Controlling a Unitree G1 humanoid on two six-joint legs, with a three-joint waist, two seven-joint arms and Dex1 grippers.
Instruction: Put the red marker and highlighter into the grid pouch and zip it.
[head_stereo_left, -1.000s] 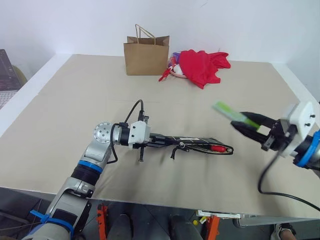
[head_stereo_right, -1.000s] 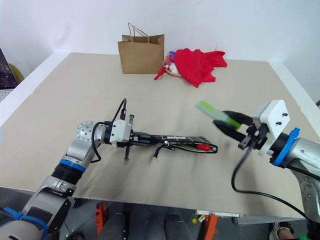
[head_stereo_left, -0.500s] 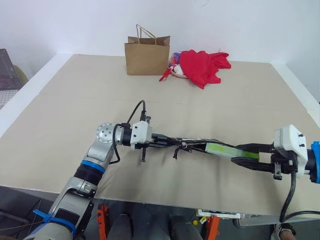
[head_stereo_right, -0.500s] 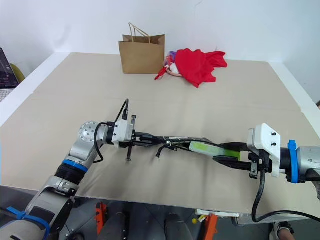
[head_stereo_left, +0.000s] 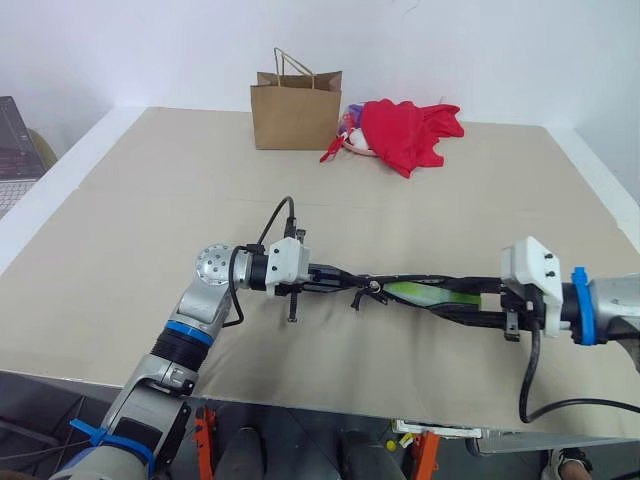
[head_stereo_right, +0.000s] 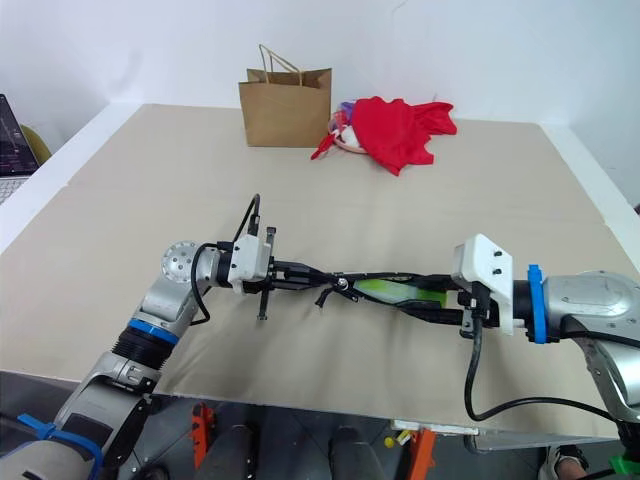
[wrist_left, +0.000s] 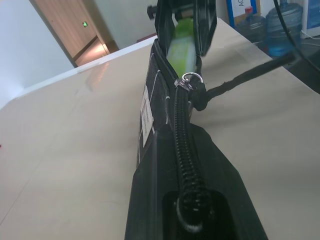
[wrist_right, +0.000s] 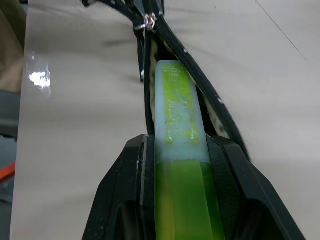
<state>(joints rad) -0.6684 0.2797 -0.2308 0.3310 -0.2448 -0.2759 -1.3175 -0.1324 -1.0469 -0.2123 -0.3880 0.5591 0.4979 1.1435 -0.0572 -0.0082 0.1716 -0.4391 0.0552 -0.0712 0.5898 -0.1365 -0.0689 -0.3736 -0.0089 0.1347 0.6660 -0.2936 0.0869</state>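
The red marker can't be made out inside the grid pouch (head_stereo_left: 400, 283). Left claw (head_stereo_left: 322, 277) pinches its closed end, level; right claw (head_stereo_right: 432, 303) grips the highlighter (wrist_right: 177, 107), pale tip inside the mouth, above the surface (head_stereo_left: 150, 200).

Left arm (head_stereo_left: 190, 320): silver-grey metal links, a blue band at the forearm, a round silver joint cap with small holes, and a white wrist housing. A black cable looped above that housing, behind the left pincer (head_stereo_left: 335, 278). Right arm (head_stereo_left: 610, 305): grey, blue ring, white block with dark screws, black cable drooping behind the right pincer (head_stereo_left: 465, 303). Both pincers had black fingers.
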